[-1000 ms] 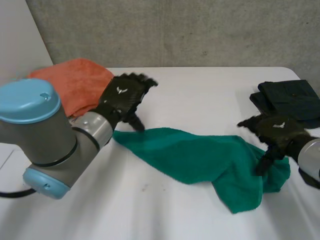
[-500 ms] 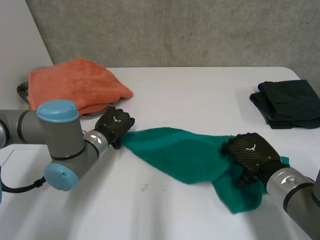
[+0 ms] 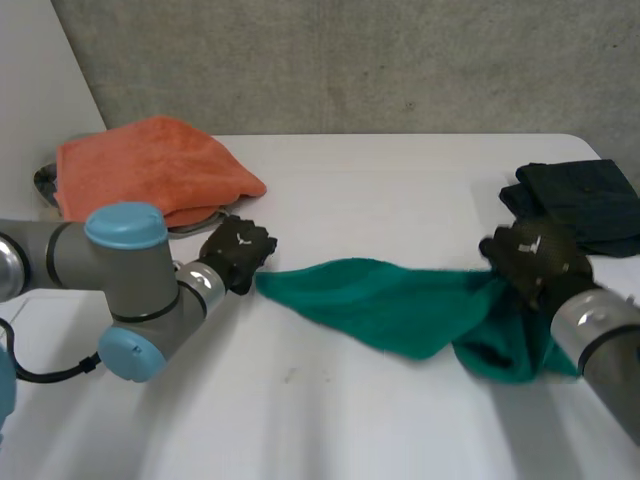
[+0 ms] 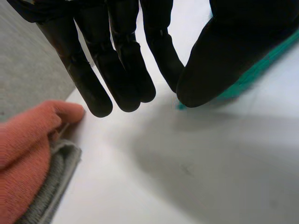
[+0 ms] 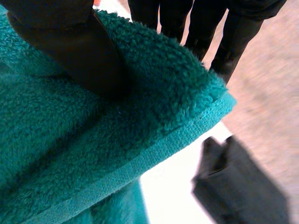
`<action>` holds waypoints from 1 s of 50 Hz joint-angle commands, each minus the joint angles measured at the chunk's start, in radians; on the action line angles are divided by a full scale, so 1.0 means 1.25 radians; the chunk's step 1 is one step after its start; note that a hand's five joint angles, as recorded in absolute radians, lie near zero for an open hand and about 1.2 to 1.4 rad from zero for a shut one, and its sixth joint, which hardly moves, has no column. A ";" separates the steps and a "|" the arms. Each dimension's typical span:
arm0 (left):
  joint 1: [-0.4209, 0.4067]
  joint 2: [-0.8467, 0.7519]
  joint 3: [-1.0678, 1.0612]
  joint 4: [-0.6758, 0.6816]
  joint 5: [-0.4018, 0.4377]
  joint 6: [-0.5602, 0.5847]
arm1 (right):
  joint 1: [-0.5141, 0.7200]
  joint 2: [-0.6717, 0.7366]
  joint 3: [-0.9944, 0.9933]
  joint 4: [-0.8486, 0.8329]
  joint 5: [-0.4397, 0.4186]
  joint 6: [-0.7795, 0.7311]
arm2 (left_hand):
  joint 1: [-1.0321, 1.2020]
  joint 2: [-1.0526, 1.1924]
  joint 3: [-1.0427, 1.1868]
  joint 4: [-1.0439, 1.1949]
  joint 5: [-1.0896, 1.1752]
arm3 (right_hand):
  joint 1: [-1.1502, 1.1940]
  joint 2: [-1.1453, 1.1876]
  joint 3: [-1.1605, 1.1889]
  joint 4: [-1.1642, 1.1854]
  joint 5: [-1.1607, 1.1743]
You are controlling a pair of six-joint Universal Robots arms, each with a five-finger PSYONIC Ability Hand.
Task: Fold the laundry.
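On green towel (image 3: 390, 305) edge, right hand (image 5: 65, 46) pinching in wrist view, left hand (image 4: 126, 65) beside the other end

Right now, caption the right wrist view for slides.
Right hand pinching the hemmed edge of the green towel, dark cloth beyond.

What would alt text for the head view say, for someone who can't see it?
A robot's right hand grips one end of a green towel stretched across a white table, while its left hand sits beside the other end. An orange towel lies far left, folded dark cloth far right.
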 commanded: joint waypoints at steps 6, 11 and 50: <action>-0.016 0.118 -0.046 0.047 0.008 -0.119 | 0.060 0.065 -0.114 0.043 0.008 -0.046 | -0.454 -0.482 -0.479 -0.486 -0.460 | 0.234 0.179 0.169 0.165 0.184; -0.022 0.115 -0.082 0.006 0.011 -0.129 | 0.064 0.069 -0.075 0.035 0.000 -0.044 | -0.459 -0.487 -0.484 -0.490 -0.465 | 0.234 0.179 0.169 0.165 0.184; -0.054 -0.045 0.030 -0.001 0.100 -0.099 | 0.052 0.060 -0.046 0.034 0.009 -0.028 | 0.192 0.164 0.167 0.160 0.186 | 0.234 0.179 0.169 0.165 0.184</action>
